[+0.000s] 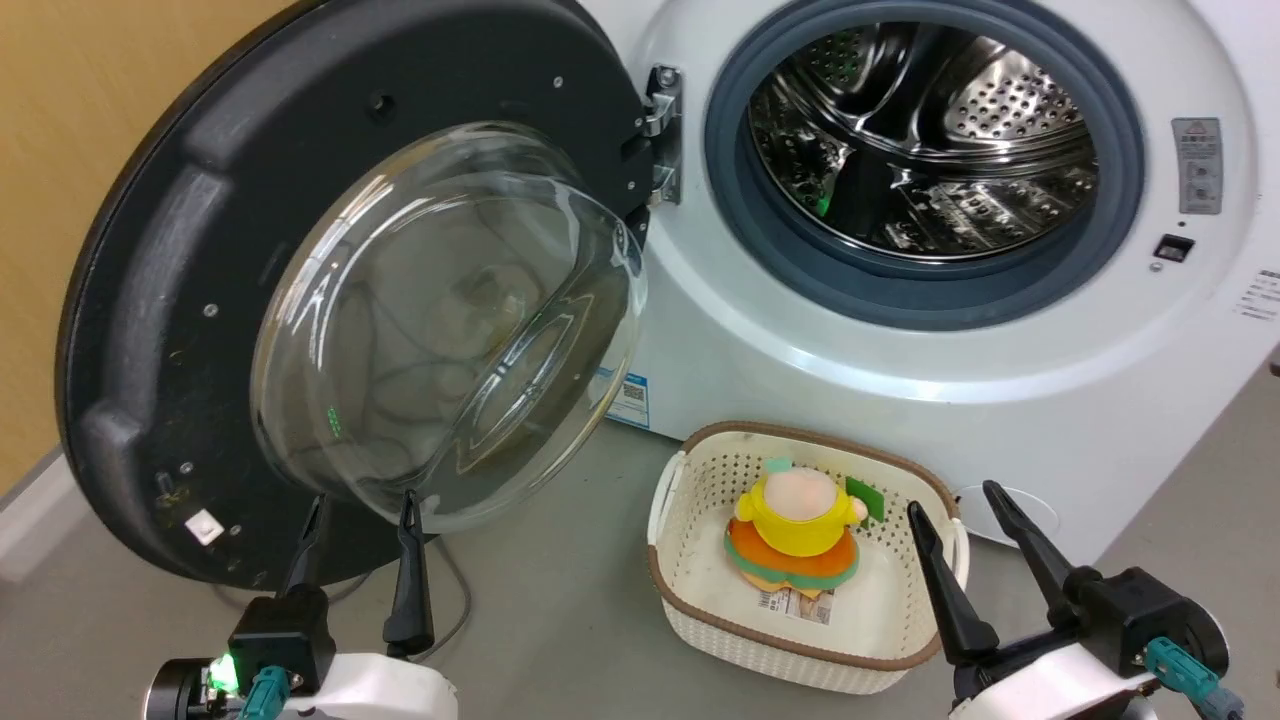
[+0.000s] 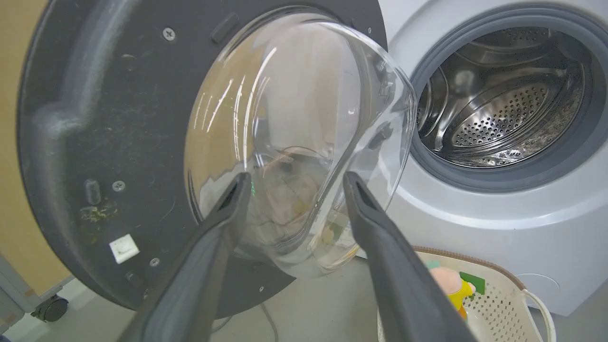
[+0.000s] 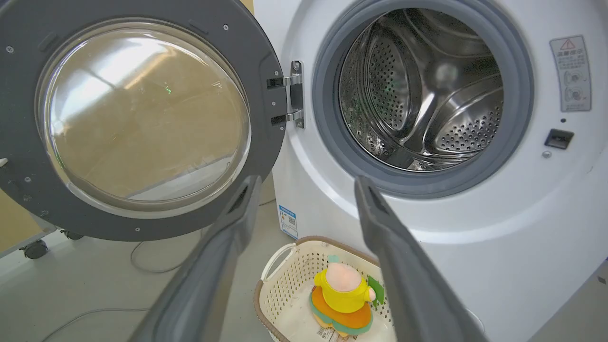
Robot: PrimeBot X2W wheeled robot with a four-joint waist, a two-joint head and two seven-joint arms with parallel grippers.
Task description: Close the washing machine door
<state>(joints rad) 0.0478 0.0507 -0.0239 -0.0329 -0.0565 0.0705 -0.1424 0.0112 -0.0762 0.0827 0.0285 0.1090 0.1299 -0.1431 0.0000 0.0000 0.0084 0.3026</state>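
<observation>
Washing machine door swung wide open
Left hand near its glass bowl, right hand beside the basket; both spread, empty.

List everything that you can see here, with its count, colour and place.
washer: one, white, back right
door: one, black with clear glass, open, left
drum: one, steel, inside washer
gasket: one, grey, around drum mouth
basket: one, cream, brown rim, floor before washer
toy: one, yellow and orange, in basket
sticker: one, blue, low on washer
cable: one, grey, floor below door
left gripper: one, dark, open, below door
right gripper: one, dark, open, beside basket
</observation>
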